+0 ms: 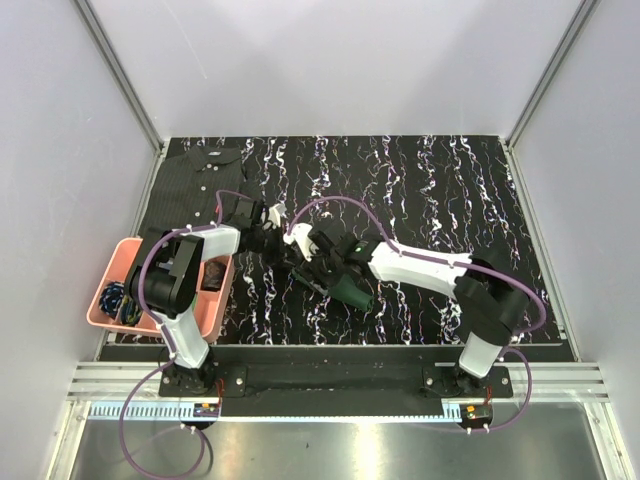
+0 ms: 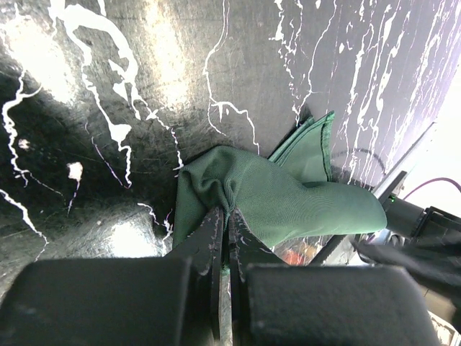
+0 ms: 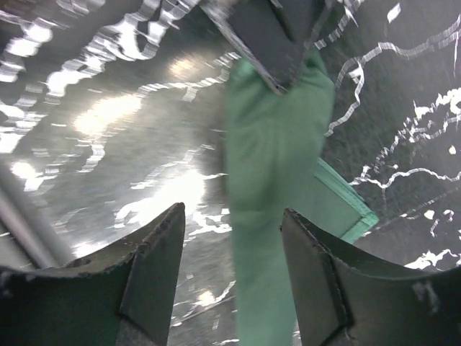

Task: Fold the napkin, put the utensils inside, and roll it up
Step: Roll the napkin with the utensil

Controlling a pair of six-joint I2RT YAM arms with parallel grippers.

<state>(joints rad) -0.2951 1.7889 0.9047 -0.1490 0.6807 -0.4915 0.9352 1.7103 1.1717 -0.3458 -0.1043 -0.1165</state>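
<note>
The dark green napkin [image 2: 288, 194] is a loose, bunched roll on the black marbled table. My left gripper [image 2: 227, 216] is shut on a fold at one end of it. In the right wrist view the napkin [image 3: 270, 173] runs lengthwise between the spread fingers of my right gripper [image 3: 232, 213], which is open and not pressing on the cloth. From above, the left gripper [image 1: 276, 238] and right gripper [image 1: 302, 258] meet at mid-table, with the napkin [image 1: 352, 292] trailing under the right wrist. An orange-red blur [image 2: 297, 254] shows under the raised cloth; I cannot tell whether it is the utensils.
A pink bin [image 1: 112, 268] holding small items stands at the table's left edge beside the left arm. A dark pinstriped shirt [image 1: 195, 180] lies at the back left. White walls enclose the table on three sides.
</note>
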